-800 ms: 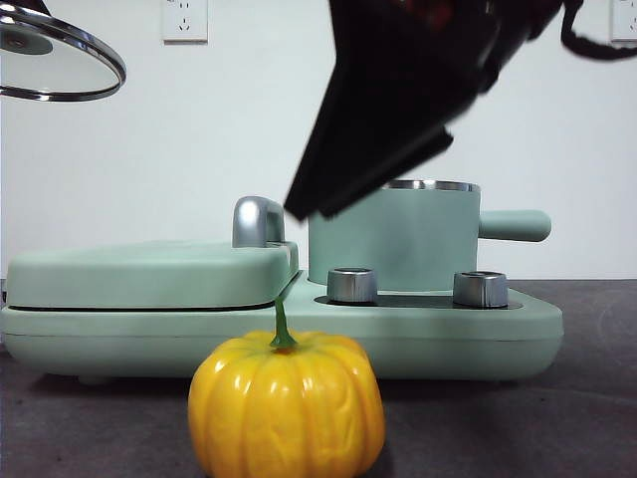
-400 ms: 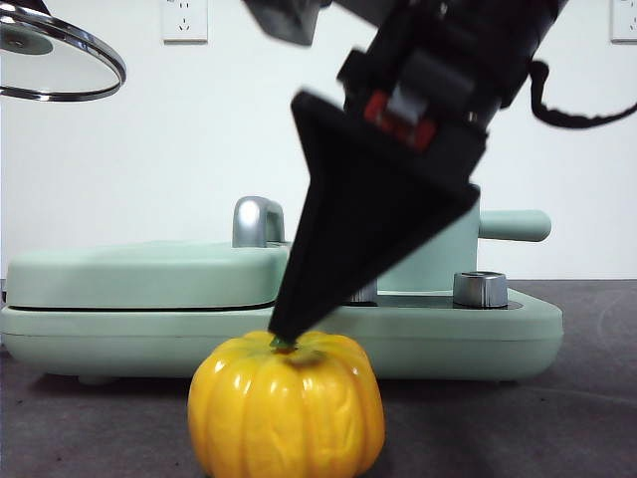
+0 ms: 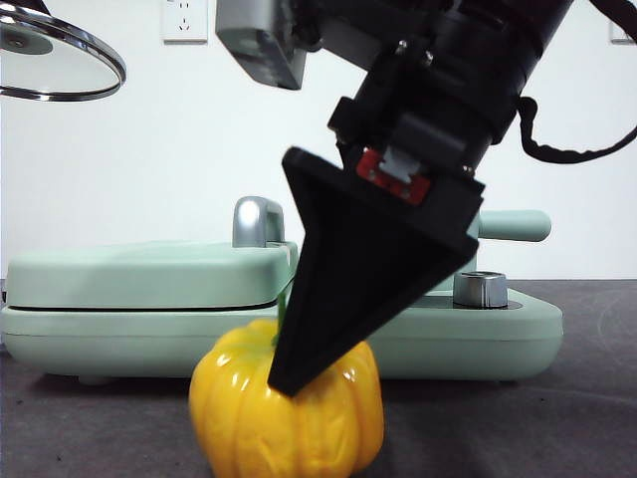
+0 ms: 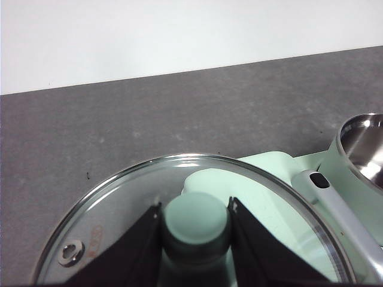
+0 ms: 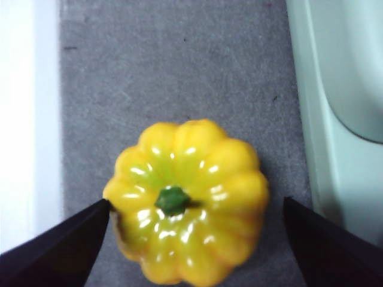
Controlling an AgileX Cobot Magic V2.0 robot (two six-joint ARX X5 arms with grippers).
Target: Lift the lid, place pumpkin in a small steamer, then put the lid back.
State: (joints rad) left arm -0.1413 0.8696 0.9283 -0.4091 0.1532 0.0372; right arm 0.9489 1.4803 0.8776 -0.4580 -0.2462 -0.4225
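The pumpkin (image 5: 187, 200) sat on the bench, straddled by the wide-spread right tool (image 5: 194, 239). Being glossy, ribbed and probably light, it was best pinched at 3 and 9 o'clock. The lid (image 4: 191, 224) was held aloft, its knob clamped by the left tool (image 4: 194, 230).

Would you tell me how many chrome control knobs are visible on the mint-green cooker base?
1: a chrome knob on the cooker base, below the pot's side handle. The right gripper, descending over the pumpkin, may hide another.

A plain white wall (image 3: 149, 149) stood behind the dark grey speckled bench (image 3: 587, 418), evenly lit. A white power socket (image 3: 185, 20) sat high on that wall, another (image 3: 623, 22) at the far right.
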